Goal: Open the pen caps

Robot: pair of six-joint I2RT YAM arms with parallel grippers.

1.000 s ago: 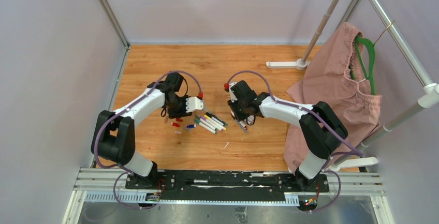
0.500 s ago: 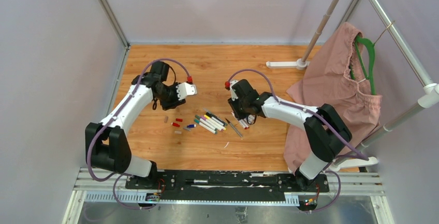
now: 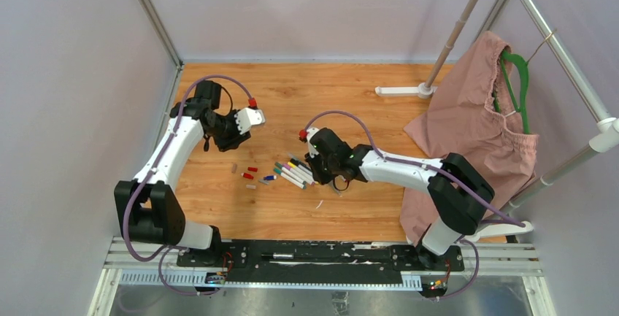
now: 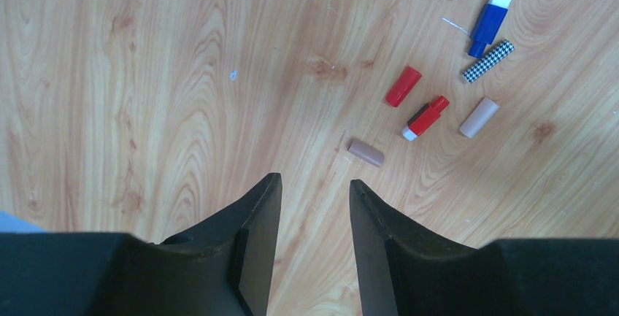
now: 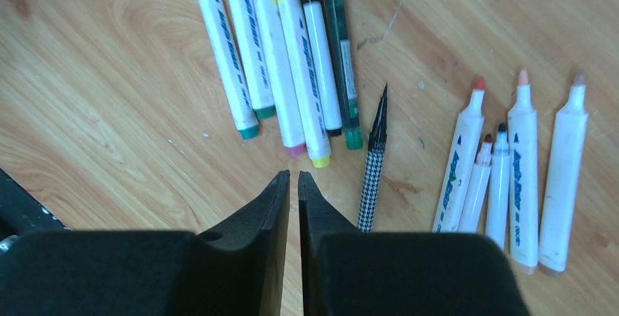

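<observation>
Loose pen caps lie on the wood floor: two red ones (image 4: 404, 86) (image 4: 427, 117), a blue one (image 4: 489, 22), a beige one (image 4: 479, 117), a brown one (image 4: 366, 152) and a houndstooth one (image 4: 488, 60). My left gripper (image 4: 314, 179) is open and empty, hanging short of the brown cap, back-left of the caps (image 3: 252, 174). Several white markers still wear caps, among them green (image 5: 250, 132), pink (image 5: 295, 149) and yellow (image 5: 321, 160). My right gripper (image 5: 293, 174) is shut on nothing, just short of the yellow marker's tail end. A houndstooth pen (image 5: 372, 177) and several white markers (image 5: 525, 177) lie uncapped.
A pink cloth (image 3: 467, 119) hangs on a green hanger (image 3: 520, 82) from the metal rack at the right, its white foot (image 3: 401, 90) on the floor. Grey walls close in the left and back sides.
The left arm has drawn back and to the left, away from the caps. The right arm has moved left and nearer over the marker row, and its jaws have closed in.
</observation>
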